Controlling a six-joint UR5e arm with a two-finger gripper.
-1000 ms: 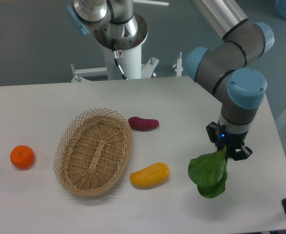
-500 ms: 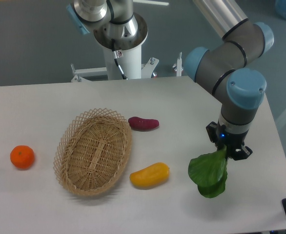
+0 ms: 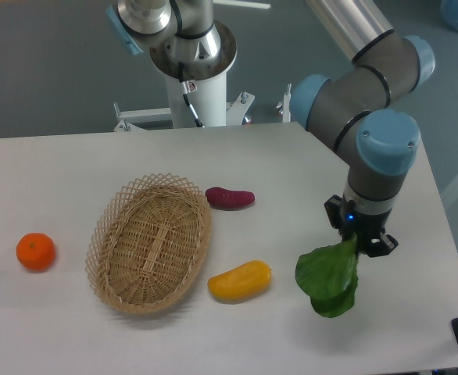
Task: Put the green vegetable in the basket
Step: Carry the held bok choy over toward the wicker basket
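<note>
The green vegetable (image 3: 327, 278) hangs with its broad dark leaves drooping at the right side of the table. My gripper (image 3: 360, 241) is shut on its upper end, where the stalk is hidden between the fingers. The tan wicker basket (image 3: 104, 234) lies far to the left of the gripper, oval and shallow, with nothing inside it.
A yellow pepper-shaped item (image 3: 240, 280) lies between the basket and the vegetable. A purple sweet potato (image 3: 230, 198) sits by the basket's upper right rim. An orange (image 3: 35, 251) rests at the far left. The table's right edge is close to the arm.
The gripper and the green vegetable have shifted slightly to the left. Everything else on the table is where it was.
</note>
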